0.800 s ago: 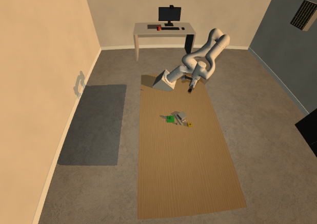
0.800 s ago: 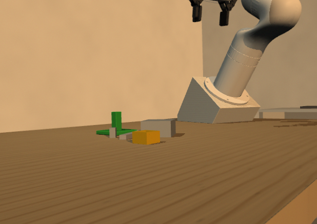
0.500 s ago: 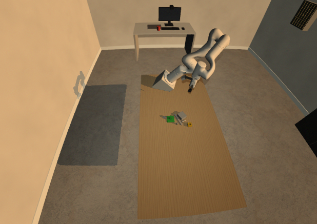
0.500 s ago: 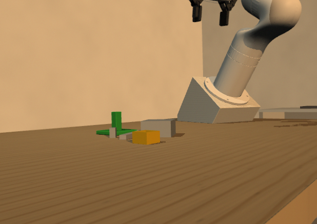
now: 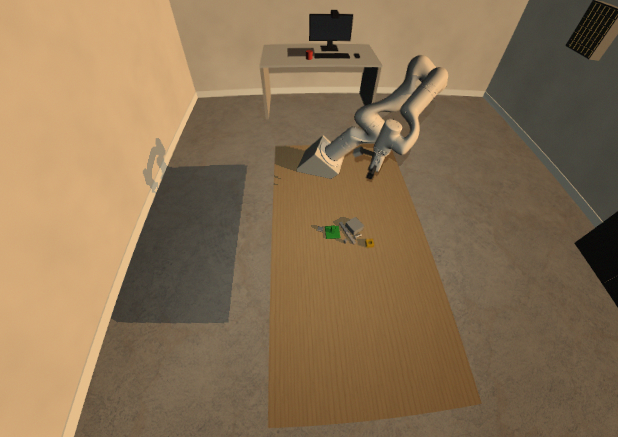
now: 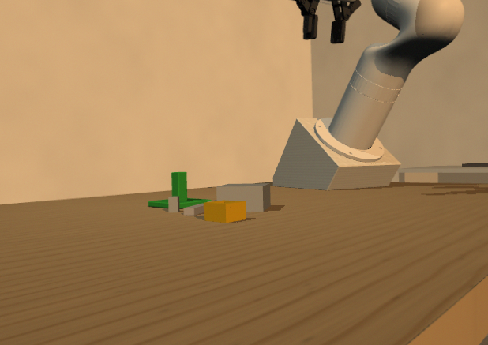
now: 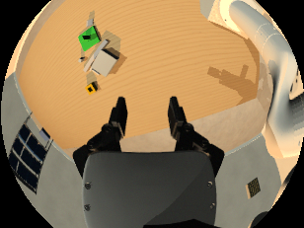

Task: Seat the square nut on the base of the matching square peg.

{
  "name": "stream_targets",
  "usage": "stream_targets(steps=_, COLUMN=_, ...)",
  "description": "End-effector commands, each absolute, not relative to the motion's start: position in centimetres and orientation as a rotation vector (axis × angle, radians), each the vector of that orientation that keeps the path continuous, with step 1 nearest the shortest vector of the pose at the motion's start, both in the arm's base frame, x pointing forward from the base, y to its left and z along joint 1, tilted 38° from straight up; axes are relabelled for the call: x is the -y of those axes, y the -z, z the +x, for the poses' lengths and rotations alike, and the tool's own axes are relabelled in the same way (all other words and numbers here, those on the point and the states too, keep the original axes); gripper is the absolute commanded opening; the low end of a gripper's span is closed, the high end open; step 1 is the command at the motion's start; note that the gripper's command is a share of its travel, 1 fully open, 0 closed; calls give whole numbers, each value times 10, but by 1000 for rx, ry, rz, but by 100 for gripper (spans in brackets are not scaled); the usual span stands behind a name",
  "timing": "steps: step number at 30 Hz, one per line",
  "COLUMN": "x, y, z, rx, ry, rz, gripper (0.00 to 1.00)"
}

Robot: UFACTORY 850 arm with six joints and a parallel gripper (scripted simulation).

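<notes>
A green square peg (image 5: 330,232) (image 6: 179,185) (image 7: 88,38) stands upright on its flat green base (image 6: 158,204) near the middle of the wooden table (image 5: 350,333) (image 6: 276,279). A small orange square nut (image 5: 370,243) (image 6: 225,211) (image 7: 92,86) lies flat on the table, to the right of the peg and apart from it. My gripper (image 5: 370,175) (image 6: 324,31) (image 7: 147,105) hangs high above the table, close to the robot's pedestal and far from the nut. Its fingers stand partly apart with nothing between them.
A grey block (image 5: 354,225) (image 6: 242,196) (image 7: 104,61) lies between the peg and the nut, with small grey pieces (image 6: 173,204) beside the green base. The arm's slanted pedestal (image 5: 320,159) (image 6: 328,168) stands at the table's far end. A desk with a monitor (image 5: 320,58) stands against the back wall.
</notes>
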State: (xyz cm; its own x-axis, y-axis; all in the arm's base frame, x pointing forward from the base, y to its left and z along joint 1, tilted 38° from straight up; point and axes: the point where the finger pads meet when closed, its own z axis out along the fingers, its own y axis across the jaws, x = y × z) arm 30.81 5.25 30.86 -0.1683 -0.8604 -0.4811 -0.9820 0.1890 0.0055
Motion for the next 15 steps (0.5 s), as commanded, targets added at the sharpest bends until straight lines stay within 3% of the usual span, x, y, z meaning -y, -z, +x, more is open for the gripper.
stream_targets(steps=1, x=-53, y=-309, z=310, rx=-2088, ry=-446, rz=-1742, gripper=60)
stream_targets(steps=15, x=-59, y=-311, z=333, rx=-1925, ry=-414, rz=-1873, gripper=60)
